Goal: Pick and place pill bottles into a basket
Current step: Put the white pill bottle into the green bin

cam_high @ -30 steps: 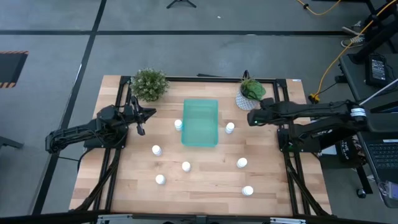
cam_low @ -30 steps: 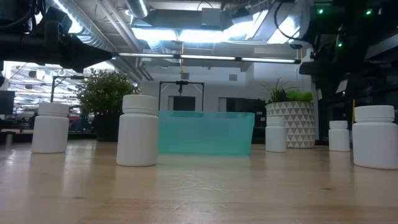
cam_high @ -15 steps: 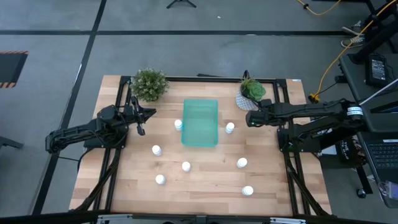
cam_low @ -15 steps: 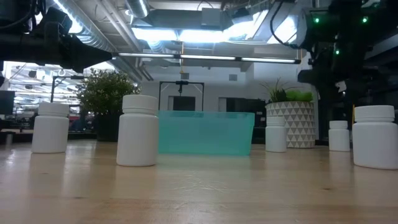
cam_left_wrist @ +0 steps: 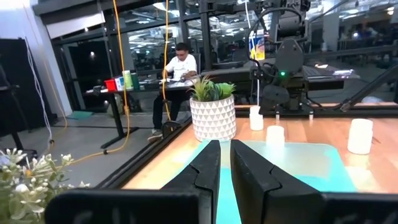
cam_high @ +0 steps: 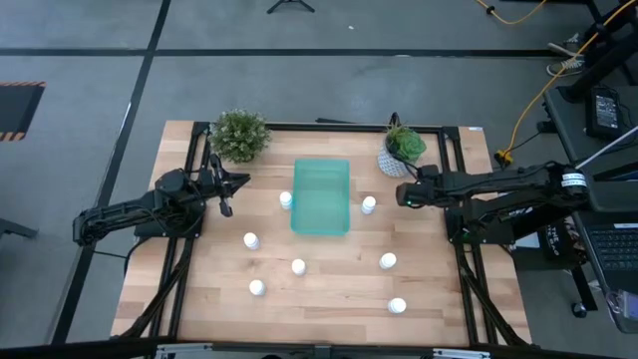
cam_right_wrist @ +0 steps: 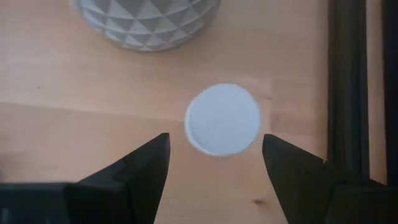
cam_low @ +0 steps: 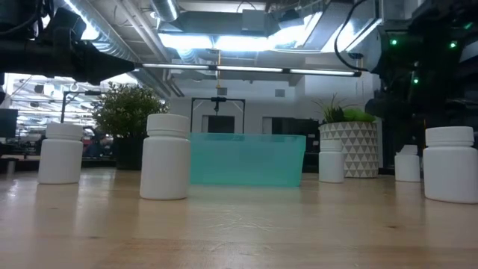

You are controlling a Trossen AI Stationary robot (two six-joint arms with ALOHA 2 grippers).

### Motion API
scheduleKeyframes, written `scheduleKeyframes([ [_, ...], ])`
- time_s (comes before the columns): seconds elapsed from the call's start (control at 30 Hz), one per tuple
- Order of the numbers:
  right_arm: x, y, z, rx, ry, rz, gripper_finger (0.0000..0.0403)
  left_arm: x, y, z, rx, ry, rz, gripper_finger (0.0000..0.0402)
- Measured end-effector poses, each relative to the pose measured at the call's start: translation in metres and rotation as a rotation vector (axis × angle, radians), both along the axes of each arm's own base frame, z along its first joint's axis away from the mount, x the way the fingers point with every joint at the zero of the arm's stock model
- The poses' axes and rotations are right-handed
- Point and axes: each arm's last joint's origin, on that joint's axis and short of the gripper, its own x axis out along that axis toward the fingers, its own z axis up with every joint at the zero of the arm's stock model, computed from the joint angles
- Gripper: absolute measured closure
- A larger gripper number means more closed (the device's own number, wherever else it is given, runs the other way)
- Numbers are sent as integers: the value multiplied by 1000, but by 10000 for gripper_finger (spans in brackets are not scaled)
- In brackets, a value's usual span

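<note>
We see the right hand (cam_right_wrist: 214, 158) spread apart over a pill bottle (cam_right_wrist: 223, 119) by the white patterned plant pot (cam_right_wrist: 147, 22), while the left hand (cam_left_wrist: 224, 171) waits nearly together near the basket (cam_high: 321, 196).

The high view looks straight down from well above on the whole bench (cam_high: 329, 299), both arms and the floor around it, while the low view sits at bench-top height, close behind the nearest bottles (cam_low: 166, 155), facing level across to the basket (cam_low: 246, 159), the white pot (cam_low: 349, 149) and the room beyond. The left wrist view looks forward between its own fingers (cam_left_wrist: 208, 171) across the basket (cam_left_wrist: 298, 163) to that same pot (cam_left_wrist: 213, 117) (a person sits far behind it); the right wrist view looks straight down, close, at one bottle cap (cam_right_wrist: 222, 119) beside the pot (cam_right_wrist: 146, 22).
</note>
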Motion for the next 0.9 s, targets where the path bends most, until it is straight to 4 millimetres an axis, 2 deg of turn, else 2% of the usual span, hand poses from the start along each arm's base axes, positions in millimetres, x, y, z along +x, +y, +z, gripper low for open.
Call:
scheduleKeyframes([
  [0.17,-2,-4,-9,-17,-17,-24,144,0,1,2,23,-15,24,368],
  [0.37,0,-7,-9,-86,-29,-19,144,-1,1,3,25,-23,39,368],
  [0.63,0,-6,-9,-69,-28,-14,145,-1,1,3,23,-23,61,368],
  [0.9,0,-6,-9,-69,-27,-14,187,-1,2,3,23,-23,61,368],
])
